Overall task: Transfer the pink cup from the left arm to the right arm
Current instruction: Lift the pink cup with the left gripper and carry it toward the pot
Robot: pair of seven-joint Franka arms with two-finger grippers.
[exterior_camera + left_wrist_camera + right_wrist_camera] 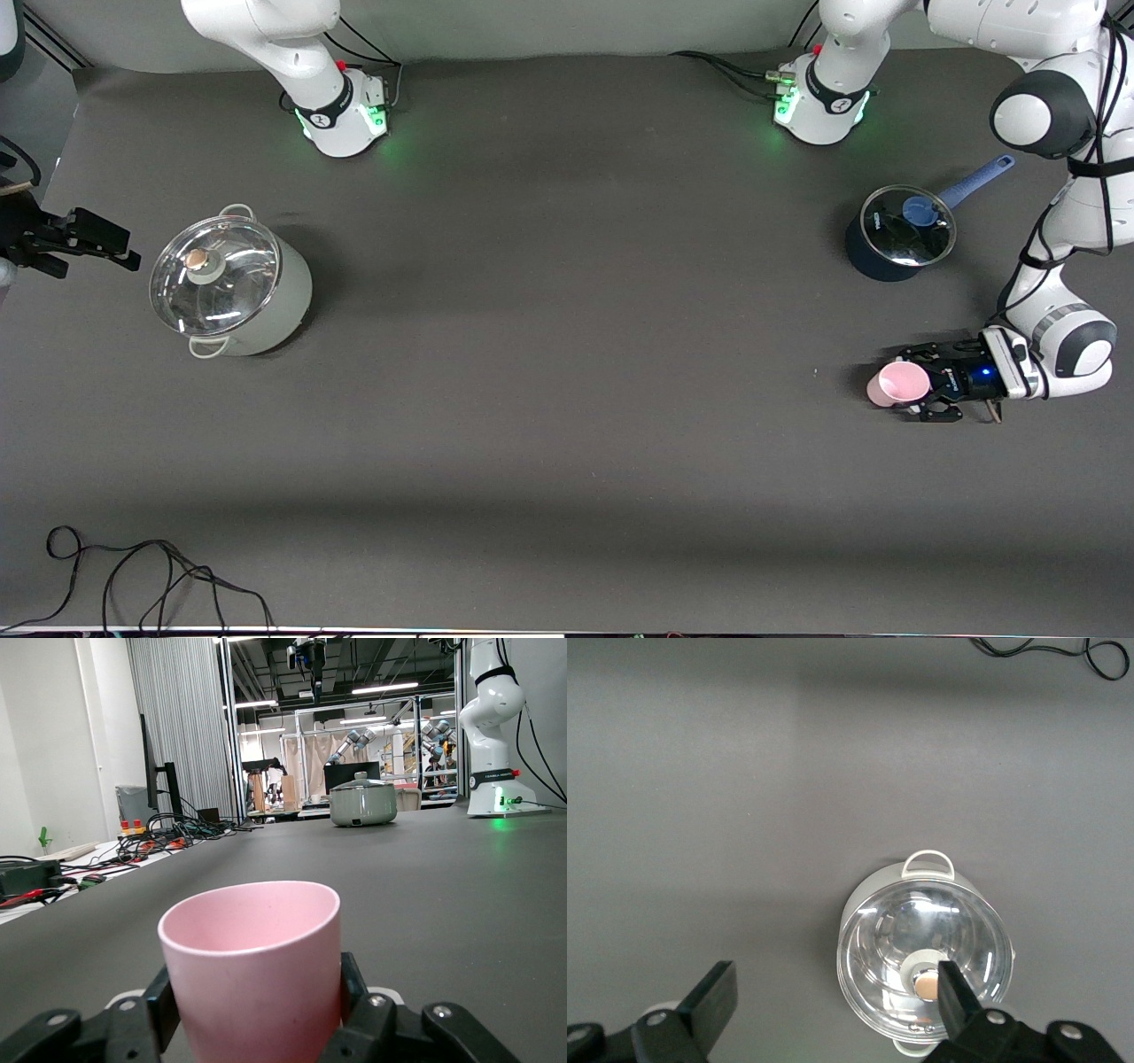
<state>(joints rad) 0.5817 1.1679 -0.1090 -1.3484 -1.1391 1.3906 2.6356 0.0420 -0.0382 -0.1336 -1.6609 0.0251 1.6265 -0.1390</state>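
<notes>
Dark counter (567,425): left hand (917,391) clamped on upright pink cup (897,385), right hand (97,244) waiting, fingers apart, well apart at the other end by steel pot (232,282).

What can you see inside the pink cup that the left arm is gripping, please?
The pink cup stands upright on the table, the left claw shut on it. Only the upper inner wall shows, plain pink. Its bottom is hidden by the rim, so contents cannot be confirmed.

Dark grey table (567,372), white wall (44,771), ceiling strip lights (381,689).
</notes>
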